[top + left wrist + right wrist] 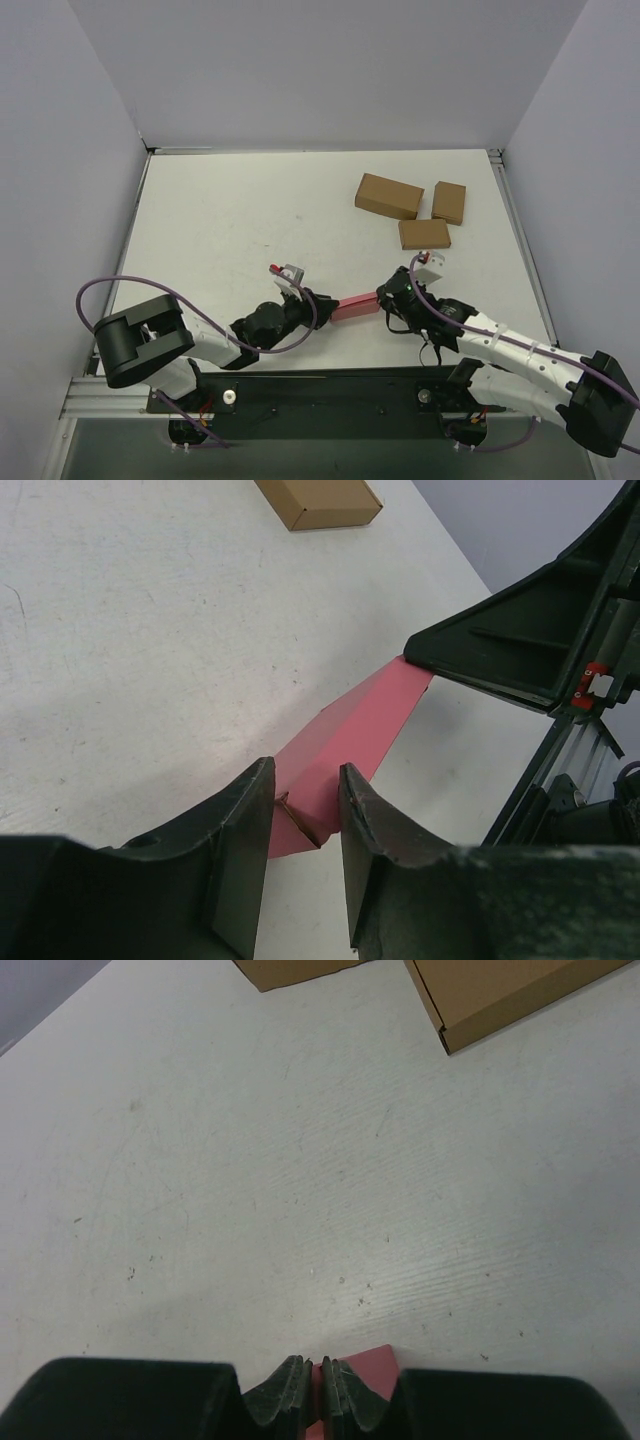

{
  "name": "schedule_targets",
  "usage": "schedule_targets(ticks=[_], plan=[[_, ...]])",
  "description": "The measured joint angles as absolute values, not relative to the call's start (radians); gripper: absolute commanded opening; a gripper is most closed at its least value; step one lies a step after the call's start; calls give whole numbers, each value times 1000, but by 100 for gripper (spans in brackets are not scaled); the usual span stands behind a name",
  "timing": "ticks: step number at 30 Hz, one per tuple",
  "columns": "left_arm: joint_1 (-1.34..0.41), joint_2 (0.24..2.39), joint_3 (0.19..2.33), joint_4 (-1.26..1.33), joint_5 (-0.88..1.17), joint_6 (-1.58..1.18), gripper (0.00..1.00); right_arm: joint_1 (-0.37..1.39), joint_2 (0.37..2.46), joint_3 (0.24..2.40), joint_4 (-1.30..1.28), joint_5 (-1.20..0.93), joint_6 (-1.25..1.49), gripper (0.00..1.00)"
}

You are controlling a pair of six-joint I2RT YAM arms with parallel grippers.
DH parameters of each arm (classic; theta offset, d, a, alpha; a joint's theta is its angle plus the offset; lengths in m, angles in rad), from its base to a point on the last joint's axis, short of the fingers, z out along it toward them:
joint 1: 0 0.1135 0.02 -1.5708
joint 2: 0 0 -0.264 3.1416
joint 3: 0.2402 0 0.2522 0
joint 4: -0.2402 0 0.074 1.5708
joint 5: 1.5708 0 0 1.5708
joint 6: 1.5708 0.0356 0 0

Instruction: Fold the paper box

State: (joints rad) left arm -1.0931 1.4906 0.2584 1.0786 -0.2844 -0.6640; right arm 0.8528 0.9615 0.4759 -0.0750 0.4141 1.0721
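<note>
The paper box (353,305) is a long, narrow pink-red card box, partly folded up, held just above the table between my two grippers, near the front edge. My left gripper (318,300) holds its left end. In the left wrist view that end (360,725) sits between the fingertips (308,780), with both fingers against its sides and a folded flap showing. My right gripper (383,296) is shut on the other end. In the right wrist view only a pink corner (370,1368) shows beside the closed fingers (317,1372).
Three brown cardboard boxes (389,196), (449,202), (424,234) lie at the back right of the white table. One of them (320,500) shows at the top of the left wrist view, and two (510,995), (290,970) in the right wrist view. Grey walls enclose the table.
</note>
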Motion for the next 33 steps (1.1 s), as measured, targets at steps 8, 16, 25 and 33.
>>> schedule_targets(ticks=[8,16,25,33], plan=[[-1098,1506,257,1101,-292,-648,38,854,918,417,-19,423,1071,0],[-1111,1506,283,1050,-319,-621,38,871,870,364,28,449,1046,0],[-1145,1543,344,999,-392,-566,38,912,863,361,9,536,1002,17],[-1195,1606,431,943,-484,-538,37,907,863,405,-125,572,958,32]])
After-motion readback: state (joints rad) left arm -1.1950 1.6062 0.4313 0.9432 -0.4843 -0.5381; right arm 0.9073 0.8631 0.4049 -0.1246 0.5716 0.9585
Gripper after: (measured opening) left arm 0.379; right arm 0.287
